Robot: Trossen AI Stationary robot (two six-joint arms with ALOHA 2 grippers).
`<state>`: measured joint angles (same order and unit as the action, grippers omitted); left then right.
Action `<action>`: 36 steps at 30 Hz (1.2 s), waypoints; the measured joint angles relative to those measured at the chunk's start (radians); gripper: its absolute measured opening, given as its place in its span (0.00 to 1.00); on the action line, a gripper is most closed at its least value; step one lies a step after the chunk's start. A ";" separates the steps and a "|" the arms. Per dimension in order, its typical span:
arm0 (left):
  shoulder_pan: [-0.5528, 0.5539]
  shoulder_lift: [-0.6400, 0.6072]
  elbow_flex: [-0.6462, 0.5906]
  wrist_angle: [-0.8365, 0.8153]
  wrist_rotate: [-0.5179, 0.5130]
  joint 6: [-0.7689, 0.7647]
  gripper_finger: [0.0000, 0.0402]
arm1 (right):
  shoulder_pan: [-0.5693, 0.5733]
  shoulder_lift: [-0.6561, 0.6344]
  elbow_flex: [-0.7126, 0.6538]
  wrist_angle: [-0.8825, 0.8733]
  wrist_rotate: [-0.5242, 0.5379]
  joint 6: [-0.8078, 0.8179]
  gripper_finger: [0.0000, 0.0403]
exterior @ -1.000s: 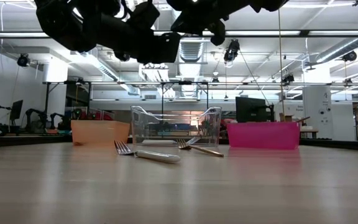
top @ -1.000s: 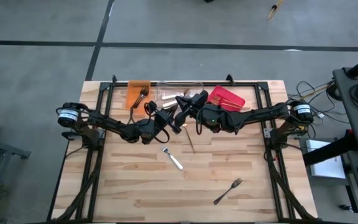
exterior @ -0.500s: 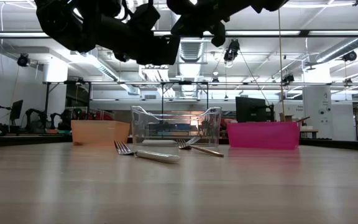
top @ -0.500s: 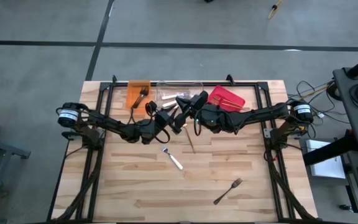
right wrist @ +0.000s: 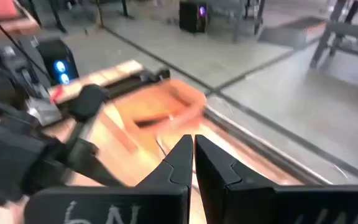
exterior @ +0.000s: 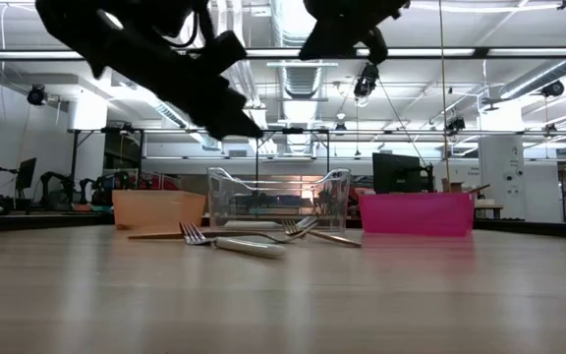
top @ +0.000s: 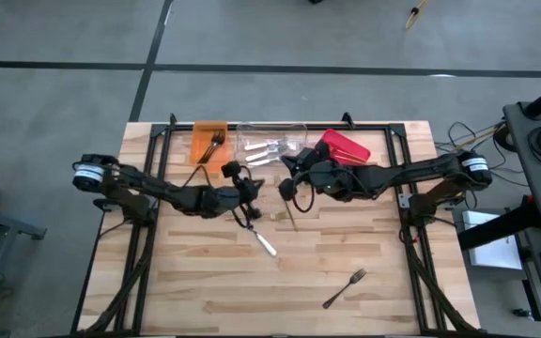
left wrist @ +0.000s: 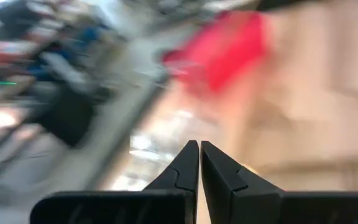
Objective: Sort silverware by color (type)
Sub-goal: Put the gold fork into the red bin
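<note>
Both arms hang over the back half of the table (top: 205,282), in front of three bins. The left gripper (top: 248,188) sits near the table's middle, its jaws pressed together and empty, as the left wrist view shows (left wrist: 199,163). The right gripper (top: 287,169) is just beside it, in front of the clear bin (top: 270,141), jaws likewise together with nothing between them (right wrist: 192,155). The orange bin (top: 208,141) holds a dark fork (top: 212,145); the clear bin holds several silver pieces (top: 269,148); the red bin (top: 346,147) stands to the right of the clear one, and its contents cannot be made out. On the bare wood lie a silver fork (top: 261,239) just in front of the left gripper, a gold piece (top: 287,214) beside it toward the right arm, and a dark fork (top: 346,287) well apart near the front right. In the low view the silver fork (exterior: 234,243) lies flat in front of the clear bin (exterior: 278,200).
</note>
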<state>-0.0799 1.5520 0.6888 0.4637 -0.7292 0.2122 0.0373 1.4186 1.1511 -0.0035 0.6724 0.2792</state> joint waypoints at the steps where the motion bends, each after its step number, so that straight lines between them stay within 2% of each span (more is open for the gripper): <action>1: 0.001 -0.016 0.000 -0.061 0.061 -0.021 0.00 | 0.001 -0.011 0.000 -0.039 0.000 0.011 0.02; 4: 0.005 -0.056 -0.002 -0.213 0.286 -0.002 0.00 | 0.005 -0.035 0.000 -0.119 0.000 0.024 0.02; 6: 0.004 -0.070 -0.003 -0.312 0.491 0.040 0.00 | 0.007 -0.043 0.000 -0.163 0.000 0.026 0.02; 8: 0.003 -0.071 -0.005 -0.364 0.613 0.040 0.00 | 0.009 -0.046 0.000 -0.206 -0.002 0.028 0.02; 15: 0.038 -0.023 -0.006 -0.350 0.621 -0.054 0.00 | 0.017 -0.042 0.000 -0.238 -0.003 0.038 0.02; 20: 0.082 0.052 -0.006 -0.245 0.741 -0.065 0.03 | 0.028 -0.042 -0.016 -0.241 -0.002 0.037 0.02; 24: 0.089 0.124 -0.005 -0.193 0.766 -0.075 0.10 | 0.035 -0.042 -0.031 -0.242 -0.002 0.038 0.02; 30: 0.090 0.234 -0.005 -0.129 0.765 -0.100 0.25 | 0.035 -0.042 -0.055 -0.243 0.000 0.062 0.02; 36: 0.092 0.271 -0.001 -0.100 0.765 -0.107 0.38 | 0.035 -0.042 -0.056 -0.242 0.000 0.062 0.02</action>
<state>0.0116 1.8225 0.6876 0.3641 0.0359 0.1052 0.0719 1.3769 1.0950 -0.2451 0.6727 0.3408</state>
